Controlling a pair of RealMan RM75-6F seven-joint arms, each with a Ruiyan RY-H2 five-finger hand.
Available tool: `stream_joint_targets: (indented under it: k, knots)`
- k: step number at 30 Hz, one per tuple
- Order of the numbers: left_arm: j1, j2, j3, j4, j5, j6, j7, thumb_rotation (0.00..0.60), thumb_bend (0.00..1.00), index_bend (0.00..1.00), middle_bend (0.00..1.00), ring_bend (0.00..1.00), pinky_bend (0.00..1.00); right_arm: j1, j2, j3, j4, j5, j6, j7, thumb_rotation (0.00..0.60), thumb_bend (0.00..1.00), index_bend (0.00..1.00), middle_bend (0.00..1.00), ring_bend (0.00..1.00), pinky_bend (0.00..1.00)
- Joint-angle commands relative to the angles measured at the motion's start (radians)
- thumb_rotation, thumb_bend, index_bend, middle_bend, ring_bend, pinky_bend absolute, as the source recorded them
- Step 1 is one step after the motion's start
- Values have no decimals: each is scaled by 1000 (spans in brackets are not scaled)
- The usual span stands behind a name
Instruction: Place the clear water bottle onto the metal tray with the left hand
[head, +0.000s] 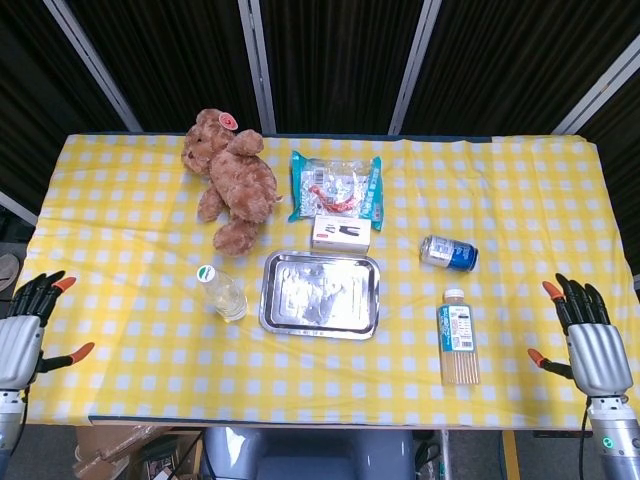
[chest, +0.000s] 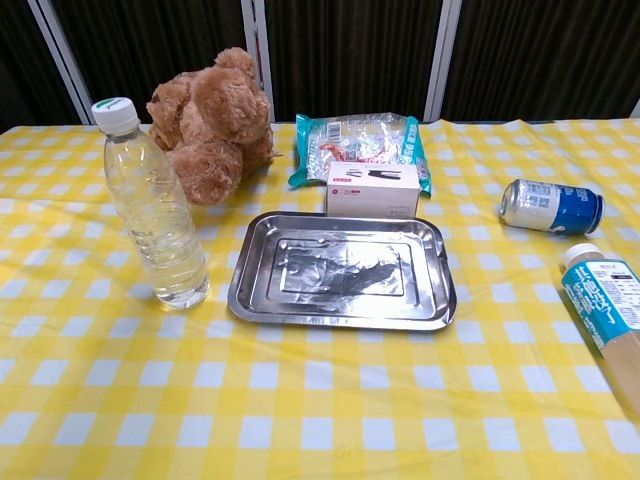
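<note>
The clear water bottle (head: 222, 291) (chest: 152, 206) with a white cap stands upright on the yellow checked cloth, just left of the metal tray (head: 320, 295) (chest: 340, 270). The tray holds nothing. My left hand (head: 25, 330) hovers at the table's front left corner, fingers spread, holding nothing, far left of the bottle. At the front right edge my right hand (head: 588, 335) is likewise spread and holds nothing. Neither hand shows in the chest view.
A brown teddy bear (head: 231, 178) lies behind the bottle. A snack bag (head: 337, 187) and a small white box (head: 340, 233) sit behind the tray. A blue can (head: 448, 252) and a tan-filled bottle (head: 457, 338) lie to the right.
</note>
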Motion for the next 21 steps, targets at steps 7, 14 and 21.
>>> stream_joint_targets:
  k: [7,14,21]
  knots:
    - [-214,-50,-53,-41,-110,-406,-437,600,109,132,62,0,0,6,1,-1,-2,7,-19,8,600,48,97,0,0,0]
    - [-268,-167,-91,-1,-208,-450,-347,600,109,139,73,0,0,9,1,-5,-5,10,-32,12,600,49,97,0,0,0]
    - [-298,-252,-113,17,-262,-452,-273,600,109,146,82,0,0,11,4,-6,-6,12,-39,21,600,49,97,0,0,0]
